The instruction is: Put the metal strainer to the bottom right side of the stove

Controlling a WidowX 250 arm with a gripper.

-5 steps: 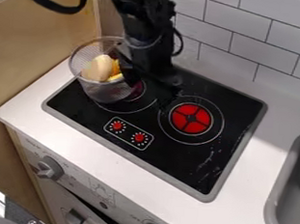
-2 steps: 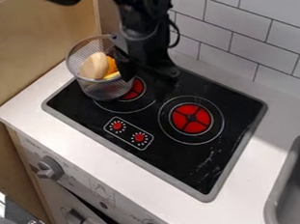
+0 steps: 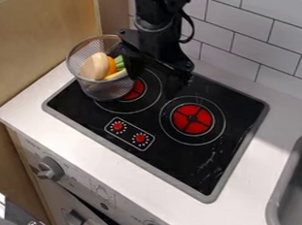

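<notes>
Weight shouldn't be the trouble with this strainer (image 3: 107,89), I'd say; thin mesh like that looks light, even loaded. It sits on the upper left part of the stove (image 3: 176,160), partly over the left burner (image 3: 138,90), its near side reaching towards the stove's edge. Inside lie a pale lump (image 3: 94,66), an orange piece (image 3: 111,66), something yellow (image 3: 116,74) and a bit of green (image 3: 119,62). They look loose, so a hard tilt might roll them about or tip one out.

The gripper (image 3: 154,83) hangs just to the strainer's right, open, its two fingers well spread with nothing between them. One is close by the rim; whether it touches, I can't tell from here.

If it were me, I'd take the rim on that right side, one finger inside the wall and one outside, down far enough to get a proper bite. The rim should be fairly stiff, while the mesh below would likely give and dent if squeezed. Held from one side only, the whole thing could swing or sag. The job has hardly begun: the strainer must travel past the right burner (image 3: 193,119) to the stove's lower right, and be let down level.
</notes>
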